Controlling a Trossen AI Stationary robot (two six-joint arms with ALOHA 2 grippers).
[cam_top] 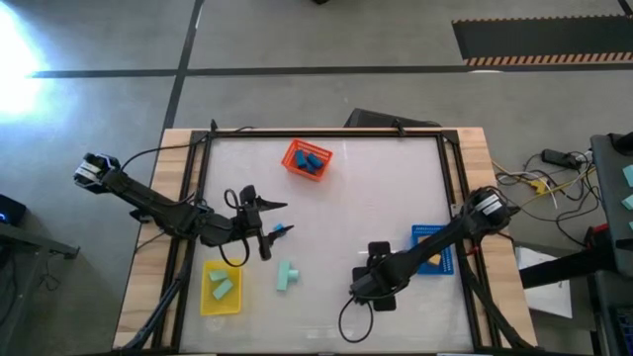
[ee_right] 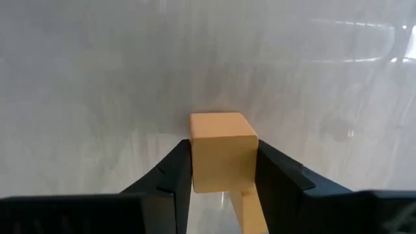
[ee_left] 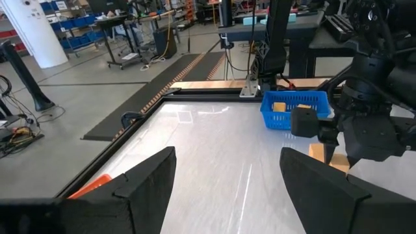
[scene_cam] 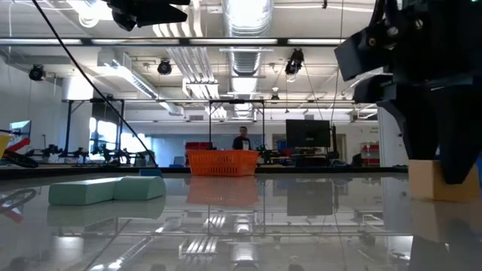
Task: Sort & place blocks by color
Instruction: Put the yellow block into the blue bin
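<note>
My right gripper (ee_right: 223,170) is shut on an orange cube (ee_right: 223,140) low over the table's near right part (cam_top: 368,284), beside the blue tray (cam_top: 435,259). My left gripper (ee_left: 227,175) is open and holds nothing; it hovers high over the table's left middle (cam_top: 265,220). A small blue block (cam_top: 282,232) lies on the table just beside it. A mint green block (cam_top: 288,276) lies flat on the table, also seen in the low view (scene_cam: 105,190). My right gripper pinches the orange cube between its two fingers (ee_right: 175,172), one on each opposite side face (ee_right: 195,162). The fingers come down at it from above (scene_cam: 456,162). The cube (scene_cam: 431,182) sits upright at table height; whether its underside touches the table I cannot tell.
An orange tray (cam_top: 294,156) holding blue blocks stands at the far middle. A yellow tray (cam_top: 208,297) with mint green blocks sits near left. The blue tray holds orange blocks. Black rails (cam_top: 326,135) frame the glossy table. Bare surface lies in the middle.
</note>
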